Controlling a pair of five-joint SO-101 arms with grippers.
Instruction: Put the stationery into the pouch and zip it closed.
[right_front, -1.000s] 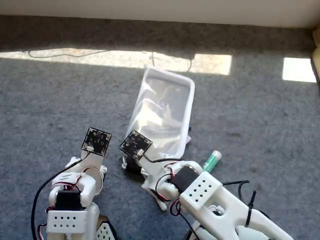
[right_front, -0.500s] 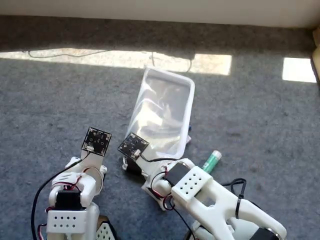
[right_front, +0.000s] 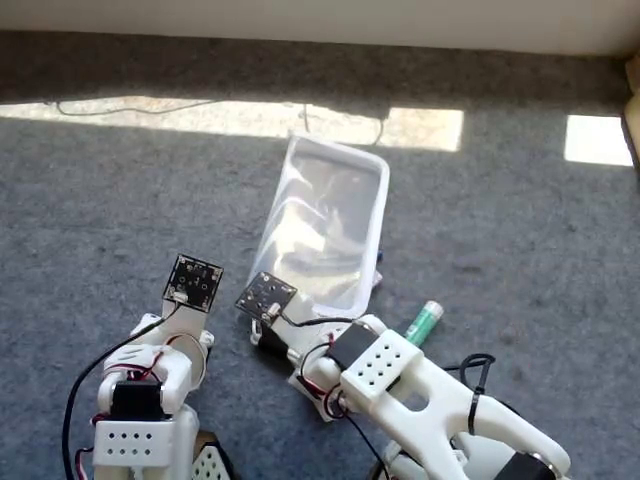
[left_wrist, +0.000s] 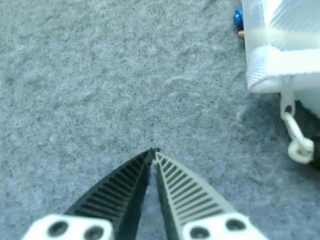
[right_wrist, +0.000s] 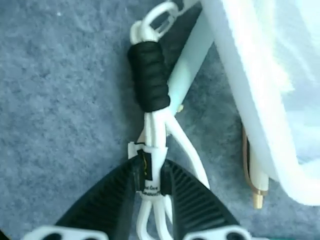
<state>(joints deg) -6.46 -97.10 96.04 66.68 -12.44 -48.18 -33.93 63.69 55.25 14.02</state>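
Observation:
The clear pouch (right_front: 325, 225) lies flat on the grey carpet, its open end toward the arms. My right gripper (right_wrist: 150, 167) is at the pouch's near left corner (right_front: 275, 338), shut on a white cord bundle (right_wrist: 152, 130) bound by a black wrap (right_wrist: 149, 75). A white pen with a gold clip (right_wrist: 254, 177) lies along the pouch's edge (right_wrist: 260, 85). A green marker (right_front: 422, 322) lies on the carpet just beyond the right arm. My left gripper (left_wrist: 152, 151) is shut with nothing in it, low over bare carpet left of the pouch corner (left_wrist: 280, 65) and its white zipper pull (left_wrist: 299, 147).
A small blue object (left_wrist: 238, 17) sits by the pouch's edge. Thin cables (right_front: 130, 106) run across the sunlit strip at the back. Open carpet (right_front: 100, 210) stretches left of the pouch and also right of it.
The right arm has swung slightly left and drawn back a little and down, and its open gripper has just shut on the cord bundle. The left arm and the pouch have stayed put.

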